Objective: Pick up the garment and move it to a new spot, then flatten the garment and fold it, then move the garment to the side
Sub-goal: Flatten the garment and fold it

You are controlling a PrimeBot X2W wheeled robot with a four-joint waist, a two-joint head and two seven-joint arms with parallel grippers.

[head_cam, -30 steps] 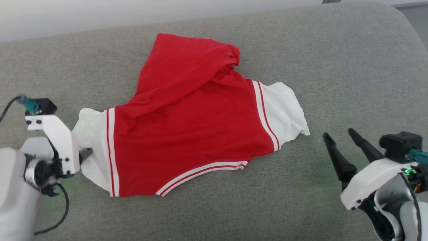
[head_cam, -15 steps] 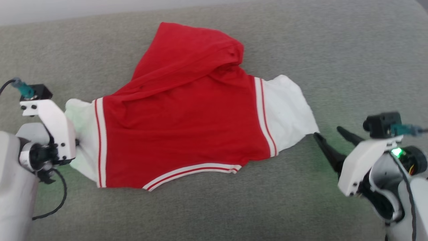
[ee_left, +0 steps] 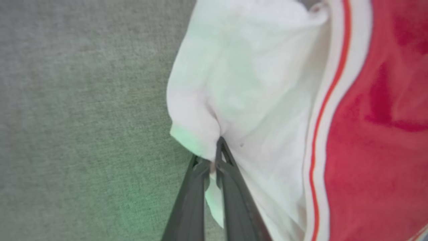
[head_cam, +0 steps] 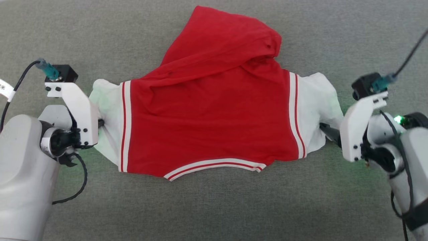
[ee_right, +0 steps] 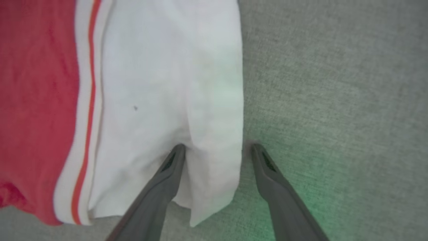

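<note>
The garment point(head_cam: 214, 117) lies spread on grey upholstery point(head_cam: 214, 207), between the two pincers. The left pincer point(ee_left: 217, 157) is clamped on one white cuff. The right pincer point(ee_right: 217, 149) stands wide, straddling the opposite cuff's edge.

No writing can be read anywhere — the small white tag point(head_cam: 5, 89) bears marks too tiny to make out.

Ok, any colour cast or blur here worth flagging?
Head view: sharp, evenly lit, faint green tint on the garment at its white ends. Left wrist view: soft, green glow on cloth and grey surface by the left pincer. Right wrist view: slightly soft, green patch on the surface beside the right pincer.
</note>
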